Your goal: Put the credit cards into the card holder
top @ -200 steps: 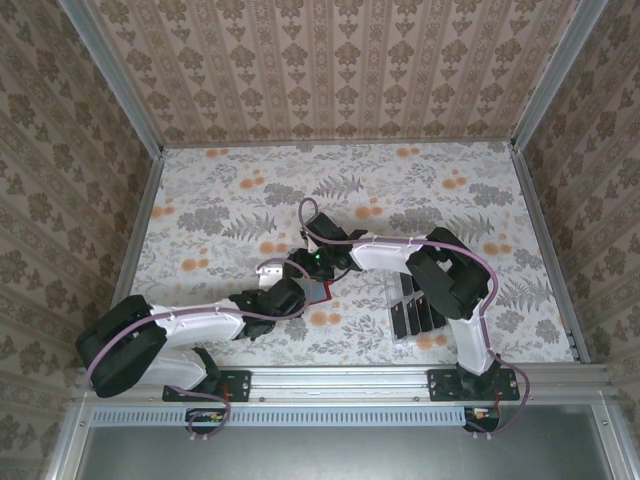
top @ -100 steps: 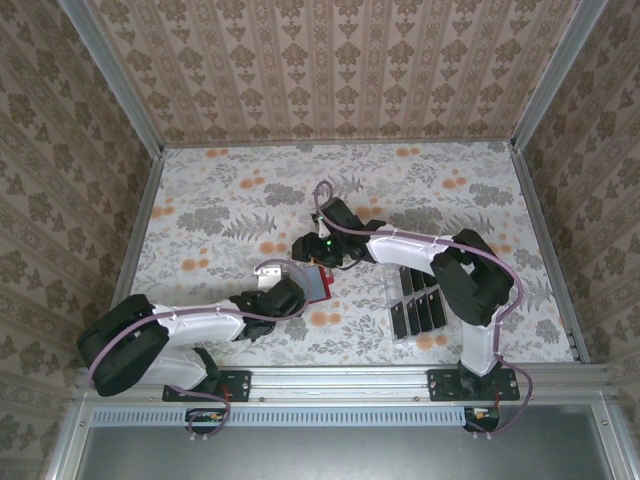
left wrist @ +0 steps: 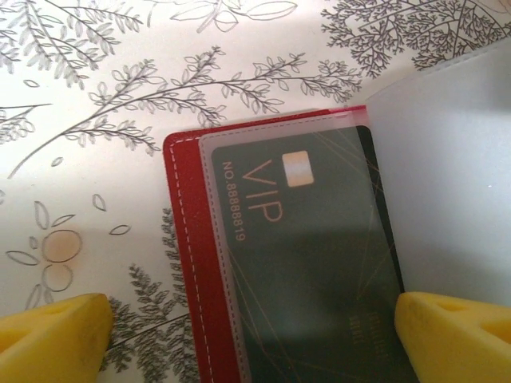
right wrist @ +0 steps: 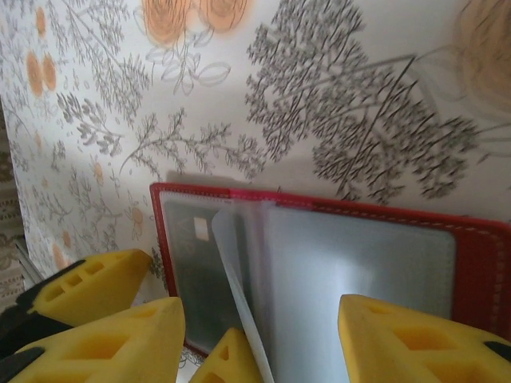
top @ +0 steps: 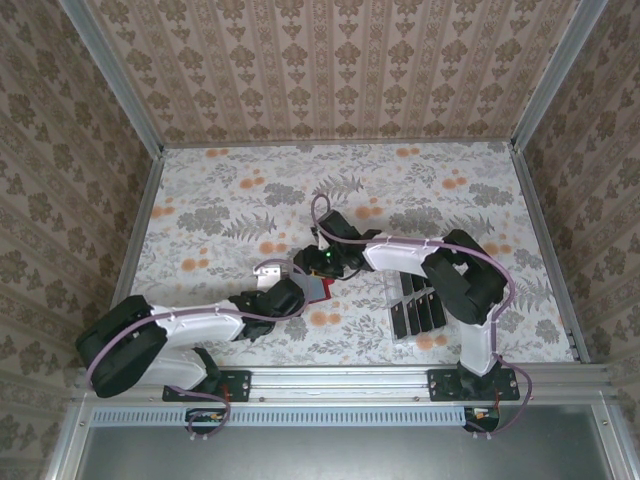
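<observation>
Card holder is lying open a little near of the middle of the floral table, red cover down and clear sleeves facing up. One dark credit card with VIP lettering sits tucked inside a sleeve, right against the stitched red edge. One sleeve leaf is standing up off the stack.

Left gripper reaches in from the near left, its jaws spread wide. One yellow tip is over bare table beside the holder and the other is over the frosted plastic. Right gripper hangs over the holder from the far side, released too, with the raised leaf between its fingers. Whether either one presses on the holder is hard to judge.

From above, both wrists crowd the holder and leave just a sliver of red. More black credit cards stand in the slotted clear tray just to the right, and the right forearm crosses over the tray's far end.
</observation>
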Controlling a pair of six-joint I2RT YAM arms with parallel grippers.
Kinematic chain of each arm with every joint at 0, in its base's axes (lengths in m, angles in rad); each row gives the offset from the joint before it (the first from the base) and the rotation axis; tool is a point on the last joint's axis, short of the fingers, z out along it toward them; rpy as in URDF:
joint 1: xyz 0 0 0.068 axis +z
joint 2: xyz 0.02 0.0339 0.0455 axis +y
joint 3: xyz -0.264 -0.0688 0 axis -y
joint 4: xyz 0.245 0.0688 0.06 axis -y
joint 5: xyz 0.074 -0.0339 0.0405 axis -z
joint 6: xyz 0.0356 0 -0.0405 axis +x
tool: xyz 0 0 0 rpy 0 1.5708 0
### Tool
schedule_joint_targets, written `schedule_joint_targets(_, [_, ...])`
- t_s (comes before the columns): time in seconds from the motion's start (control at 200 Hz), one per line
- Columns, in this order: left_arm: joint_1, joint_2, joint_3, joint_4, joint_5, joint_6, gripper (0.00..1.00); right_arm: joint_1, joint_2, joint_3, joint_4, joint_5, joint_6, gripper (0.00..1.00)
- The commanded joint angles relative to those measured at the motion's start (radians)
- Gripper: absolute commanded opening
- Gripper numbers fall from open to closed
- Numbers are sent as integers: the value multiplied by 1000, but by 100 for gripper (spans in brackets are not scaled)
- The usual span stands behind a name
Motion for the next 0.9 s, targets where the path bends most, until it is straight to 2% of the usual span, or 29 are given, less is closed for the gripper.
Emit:
schedule_joint_targets(0.0, [7, -113, 15, -114, -34, 23, 100, 25, 19, 18, 21, -33, 26, 55])
schedule_joint_targets(0.17, [58, -318, 10, -246, -37, -14, 100, 61, 31, 47, 16, -25, 41, 55])
schedule_joint_targets(0.295, [112, -403, -3, -291, -3, -32, 100, 91, 59, 87, -4, -13, 43, 55])
schedule_joint_targets(0.735, [192, -441, -7, -318, 50, -62, 100, 143, 226, 245, -85, 18, 58, 55])
schedule_joint_targets(0.895, [231, -441, -10, -305, 89, -40, 100, 142, 234, 254, -95, 32, 66, 55])
